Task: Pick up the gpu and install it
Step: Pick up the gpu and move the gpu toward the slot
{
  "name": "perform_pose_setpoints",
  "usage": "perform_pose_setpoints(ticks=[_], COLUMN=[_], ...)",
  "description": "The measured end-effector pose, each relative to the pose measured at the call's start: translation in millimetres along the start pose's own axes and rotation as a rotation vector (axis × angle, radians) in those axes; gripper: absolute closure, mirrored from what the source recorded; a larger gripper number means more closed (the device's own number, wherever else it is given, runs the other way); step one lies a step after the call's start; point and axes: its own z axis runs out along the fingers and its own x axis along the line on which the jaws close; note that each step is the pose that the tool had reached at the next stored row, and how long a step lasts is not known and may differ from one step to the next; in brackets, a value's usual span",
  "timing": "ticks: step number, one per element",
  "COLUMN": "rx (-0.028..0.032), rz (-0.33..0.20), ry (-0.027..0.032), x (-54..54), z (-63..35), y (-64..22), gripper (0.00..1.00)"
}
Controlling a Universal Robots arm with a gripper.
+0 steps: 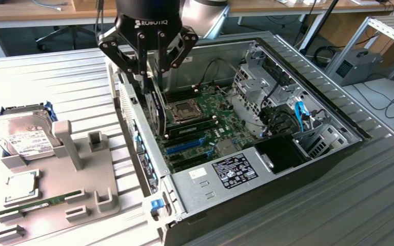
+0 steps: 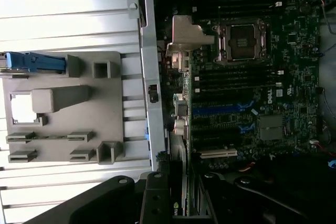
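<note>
The pickup is done. The end effector (image 1: 148,74) pinches the gpu (image 1: 157,110) by its upper edge. The card hangs on edge inside the open computer case (image 1: 334,148), close to the case's wall on the exterior view's left and over the motherboard (image 1: 217,120) in the case's floor.

Installing remains, as I judge it. The card sits in the part of the case with the empty processor socket (image 1: 183,110), short of the blue expansion slots (image 1: 183,146), and nothing shows it seated.

On the desk (image 1: 60,82) outside the case, the grey parts holder (image 1: 80,179) carries a hard drive (image 1: 22,136) and a memory stick (image 1: 43,201).

The card's lower edge is lost against the dark board, so I cannot tell whether it touches anything in the case. In the wrist view the card runs edge-on, hiding its fan face. The arm above the end effector is cut off.
</note>
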Motion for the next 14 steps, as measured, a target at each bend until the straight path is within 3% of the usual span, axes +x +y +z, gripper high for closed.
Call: perform_pose_setpoints(ticks=[14], rx=[0.0000], rz=[0.000], ry=[0.0000], x=[-12.1], z=[10.9], y=[1.4], gripper=[0.74])
